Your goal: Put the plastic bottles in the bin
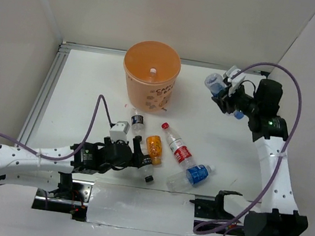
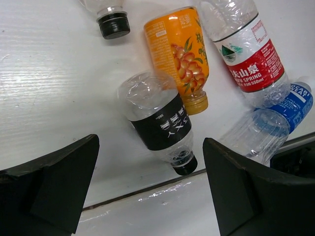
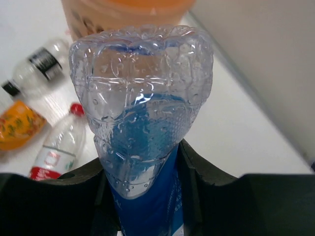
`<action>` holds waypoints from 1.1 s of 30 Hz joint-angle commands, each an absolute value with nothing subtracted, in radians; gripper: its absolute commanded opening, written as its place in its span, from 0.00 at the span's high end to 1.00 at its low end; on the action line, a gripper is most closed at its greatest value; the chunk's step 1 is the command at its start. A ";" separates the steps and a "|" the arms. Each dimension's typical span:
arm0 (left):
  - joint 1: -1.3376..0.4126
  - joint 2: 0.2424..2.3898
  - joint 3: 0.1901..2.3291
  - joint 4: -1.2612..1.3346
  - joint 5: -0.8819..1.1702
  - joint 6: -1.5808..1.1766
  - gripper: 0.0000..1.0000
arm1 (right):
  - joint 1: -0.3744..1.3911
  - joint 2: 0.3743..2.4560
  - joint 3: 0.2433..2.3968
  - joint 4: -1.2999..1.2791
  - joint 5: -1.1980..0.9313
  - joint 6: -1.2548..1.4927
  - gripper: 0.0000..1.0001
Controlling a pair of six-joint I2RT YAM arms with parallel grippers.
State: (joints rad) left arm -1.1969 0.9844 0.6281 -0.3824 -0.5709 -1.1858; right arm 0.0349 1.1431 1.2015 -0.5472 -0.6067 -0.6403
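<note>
My right gripper [image 1: 227, 99] [image 3: 142, 196] is shut on a clear blue-labelled bottle [image 1: 215, 81] [image 3: 142, 98], held off the table to the right of the orange bin [image 1: 151, 75] [image 3: 123, 14], base toward it. My left gripper [image 1: 142, 160] [image 2: 150, 162] hangs open over a lying black-labelled bottle [image 1: 146, 169] [image 2: 160, 123], one finger on each side, not touching. Beside it lie the short orange bottle [image 1: 154, 149] [image 2: 179, 54], a red-labelled bottle [image 1: 178, 147] [image 2: 246, 49] and another blue-labelled bottle [image 1: 194, 176] [image 2: 278, 120]. A second black-labelled bottle [image 1: 137, 122] [image 2: 110, 17] lies nearer the bin.
A white cap or small round piece [image 1: 152, 71] lies inside the bin. White walls close in the table at the back and both sides. A metal rail [image 1: 44, 94] runs along the left edge. A taped seam [image 2: 147, 189] crosses the near table edge.
</note>
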 commanded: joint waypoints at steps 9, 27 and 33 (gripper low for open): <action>-1.245 1.002 0.643 -0.359 -0.586 -1.279 0.01 | 0.100 1.259 1.510 -0.070 -0.914 -0.306 0.62; -1.255 0.979 0.649 -0.434 -0.615 -1.327 0.01 | 0.449 1.836 1.888 0.112 -0.888 -0.187 0.51; -1.264 0.988 0.640 -0.443 -0.624 -1.338 0.01 | 0.440 1.957 1.977 0.067 -0.890 -0.196 0.17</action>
